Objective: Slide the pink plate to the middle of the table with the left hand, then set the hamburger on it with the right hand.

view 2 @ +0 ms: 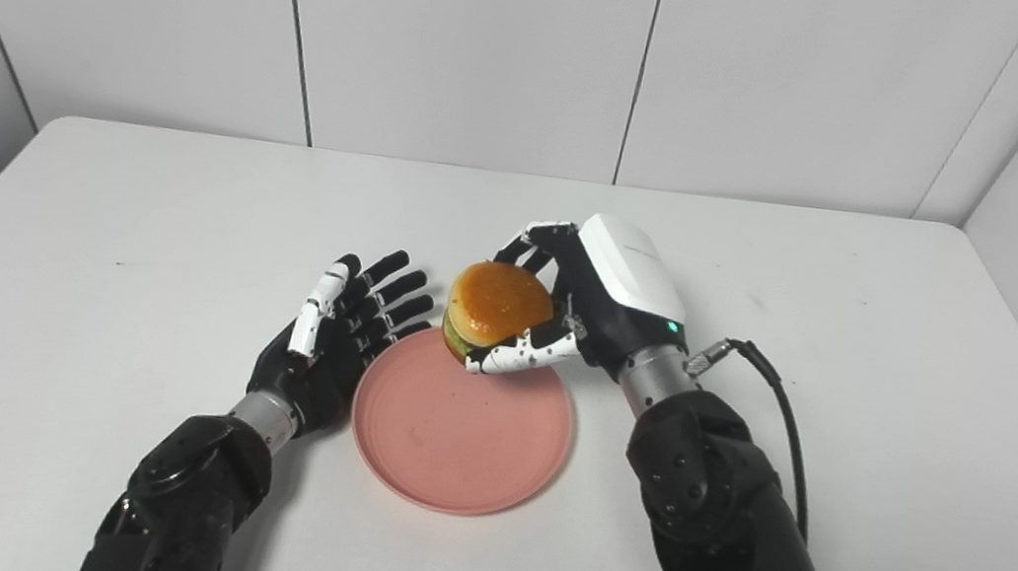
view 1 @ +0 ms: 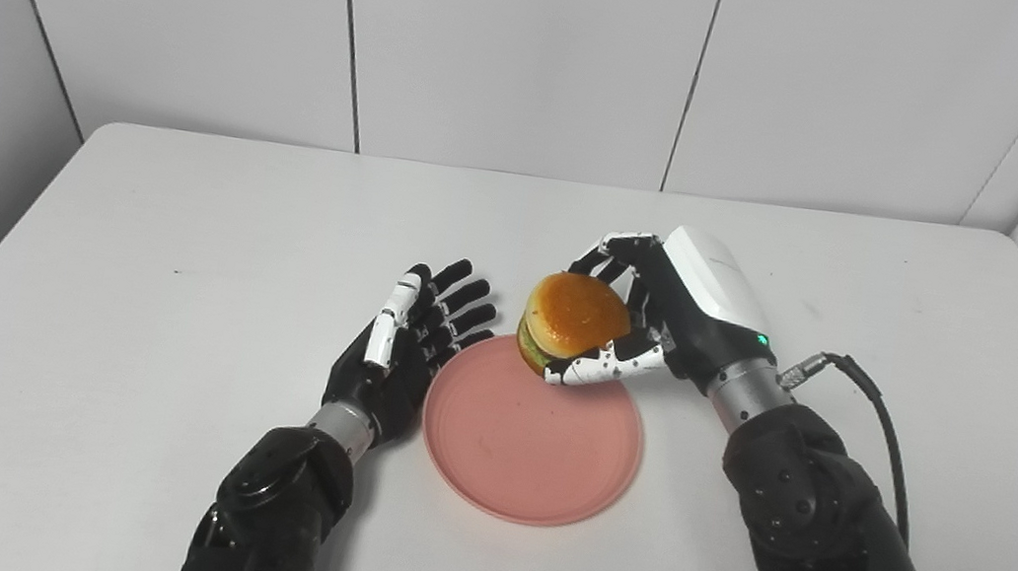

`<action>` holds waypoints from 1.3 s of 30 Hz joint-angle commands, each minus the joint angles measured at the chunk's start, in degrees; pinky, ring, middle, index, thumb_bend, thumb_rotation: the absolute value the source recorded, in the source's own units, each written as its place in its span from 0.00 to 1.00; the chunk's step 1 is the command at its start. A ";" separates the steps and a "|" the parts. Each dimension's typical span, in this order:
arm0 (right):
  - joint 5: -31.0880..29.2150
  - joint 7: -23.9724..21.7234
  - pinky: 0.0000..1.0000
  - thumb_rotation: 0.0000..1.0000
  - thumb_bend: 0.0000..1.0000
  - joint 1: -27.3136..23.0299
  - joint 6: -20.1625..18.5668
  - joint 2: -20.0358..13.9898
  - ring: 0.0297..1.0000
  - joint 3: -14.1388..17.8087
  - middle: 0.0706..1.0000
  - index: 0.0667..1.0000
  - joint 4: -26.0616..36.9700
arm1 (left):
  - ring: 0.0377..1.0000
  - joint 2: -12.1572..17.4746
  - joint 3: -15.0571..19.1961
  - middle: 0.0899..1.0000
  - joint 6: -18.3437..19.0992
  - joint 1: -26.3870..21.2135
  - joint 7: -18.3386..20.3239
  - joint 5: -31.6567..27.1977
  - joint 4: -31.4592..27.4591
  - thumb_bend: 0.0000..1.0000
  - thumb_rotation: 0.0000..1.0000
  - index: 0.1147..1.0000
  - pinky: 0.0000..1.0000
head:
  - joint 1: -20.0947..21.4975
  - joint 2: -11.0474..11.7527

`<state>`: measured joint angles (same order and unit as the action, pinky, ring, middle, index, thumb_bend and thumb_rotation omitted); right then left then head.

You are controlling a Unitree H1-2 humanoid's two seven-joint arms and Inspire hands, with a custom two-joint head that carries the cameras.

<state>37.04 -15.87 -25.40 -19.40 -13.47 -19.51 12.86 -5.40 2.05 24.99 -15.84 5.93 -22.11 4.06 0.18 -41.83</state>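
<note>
A round pink plate (view 1: 532, 443) lies flat near the middle of the white table. My right hand (view 1: 665, 312) is shut on the hamburger (view 1: 572, 322), a toy with an orange bun and green lettuce, held just above the plate's far rim. Its thumb wraps under the bun and its fingers curl over the far side. My left hand (view 1: 405, 351) rests open against the plate's left edge, fingers straight and spread, pointing away from me. In the right eye view the hamburger (view 2: 493, 311) hangs over the plate (view 2: 461, 428) the same way.
The white table (view 1: 178, 229) ends at white wall panels behind, and its side edges show at left and right. A black cable (view 1: 878, 427) loops from my right wrist over the table.
</note>
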 commanded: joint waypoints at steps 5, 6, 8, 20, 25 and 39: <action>0.77 0.81 0.17 0.12 0.51 -1.54 2.91 1.15 0.21 -1.63 0.25 0.43 -1.46 | 0.87 -0.58 -0.36 0.87 0.74 -1.55 -0.45 0.43 -0.38 0.35 1.00 0.86 0.87 | -0.27 -0.56; 0.85 1.02 0.17 0.12 0.51 -1.43 3.22 1.19 0.21 -1.93 0.24 0.43 -1.76 | 0.87 -0.57 -0.39 0.87 0.70 -1.57 -0.42 0.44 -0.34 0.35 1.00 0.86 0.87 | -0.27 -0.56; 1.47 1.20 0.18 0.12 0.51 -1.11 3.57 1.18 0.21 -2.86 0.24 0.43 -2.31 | 0.87 -0.52 -0.44 0.87 0.76 -1.63 -0.39 0.39 -0.37 0.35 1.00 0.86 0.87 | -0.34 -0.75; 3.51 1.11 0.15 0.12 0.51 0.59 5.76 0.47 0.18 -5.09 0.21 0.43 -4.99 | 0.87 -0.58 -0.68 0.87 1.47 -1.55 -0.84 0.17 -1.28 0.36 1.00 0.85 0.88 | -0.33 -1.49; 4.28 0.90 0.15 0.12 0.51 1.19 6.25 0.21 0.18 -5.62 0.21 0.43 -5.82 | 0.87 -0.52 -0.70 0.86 1.63 -1.60 -1.04 0.11 -1.44 0.35 1.00 0.85 0.88 | -0.14 -1.81; 10.20 0.87 0.15 0.12 0.52 1.31 6.46 -0.94 0.19 -7.99 0.23 0.43 -7.43 | 0.87 -0.26 -0.67 0.87 1.68 -1.71 -0.94 -0.13 -1.53 0.35 1.00 0.86 0.88 | 0.04 -2.00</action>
<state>45.94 -15.41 -22.51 -14.74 -13.80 -27.65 5.02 -5.39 1.63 25.97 -16.00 5.15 -22.26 3.43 0.26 -43.77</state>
